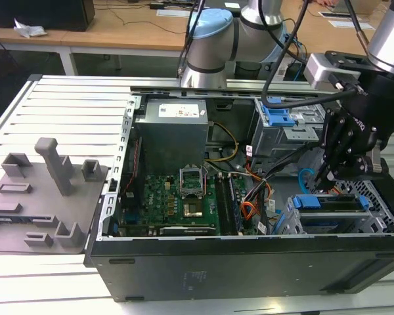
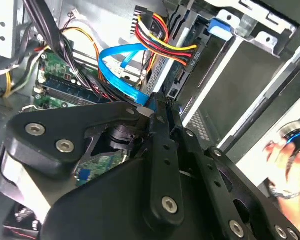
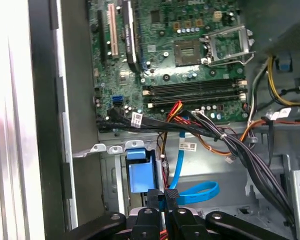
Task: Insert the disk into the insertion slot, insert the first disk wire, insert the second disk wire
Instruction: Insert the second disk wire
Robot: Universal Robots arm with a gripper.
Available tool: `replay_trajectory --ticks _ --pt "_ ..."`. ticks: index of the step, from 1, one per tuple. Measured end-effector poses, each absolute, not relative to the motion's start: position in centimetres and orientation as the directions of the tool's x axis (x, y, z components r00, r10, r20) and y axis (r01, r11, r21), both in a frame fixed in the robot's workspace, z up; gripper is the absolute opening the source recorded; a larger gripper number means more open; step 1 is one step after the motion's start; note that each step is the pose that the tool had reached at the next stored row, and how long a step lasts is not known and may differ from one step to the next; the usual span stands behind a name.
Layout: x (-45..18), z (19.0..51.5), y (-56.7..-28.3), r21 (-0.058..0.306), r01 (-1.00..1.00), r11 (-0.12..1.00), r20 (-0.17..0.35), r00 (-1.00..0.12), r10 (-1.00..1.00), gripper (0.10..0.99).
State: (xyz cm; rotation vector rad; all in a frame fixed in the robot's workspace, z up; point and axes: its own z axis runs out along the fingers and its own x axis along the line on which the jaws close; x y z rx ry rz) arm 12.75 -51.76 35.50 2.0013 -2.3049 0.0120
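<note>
Room: a workshop, with wooden desks (image 1: pixel 85 33) along the back wall.
Surface: a slatted metal table (image 1: pixel 65 105) carried everything; across the exterior view from its left stood a grey fixture plate (image 1: pixel 43 197) with upright blocks, then the open computer case (image 1: pixel 249 262).
Inside the case: the motherboard (image 1: pixel 177 197) lay toward the exterior view's left, with the grey power supply (image 1: pixel 171 134) behind it.
Disk: the disk (image 1: pixel 328 205) in its blue carrier sat inside the insertion slot (image 1: pixel 374 220), in the cage at the exterior view's right.
Gripper: the gripper (image 1: pixel 323 177) hung just above the disk's near end; in the second wrist view its fingers (image 2: pixel 162 112) stood nearly together, pinching the black plug of the flat blue cable (image 2: pixel 121 70).
Cables: a bundle of red, yellow and black power wires (image 2: pixel 165 47) ran just beside that plug.
Risk: the plug could meet the port tilted and jam, because the pinch was on its tip; the loose blue ribbon could snag on the power wires.
</note>
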Motion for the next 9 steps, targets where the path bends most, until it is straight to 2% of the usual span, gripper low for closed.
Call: replay_trajectory --ticks 9 --pt "13.21 35.51 -51.76 0.052 -0.988 0.147 0.072 -0.143 -0.987 0.165"
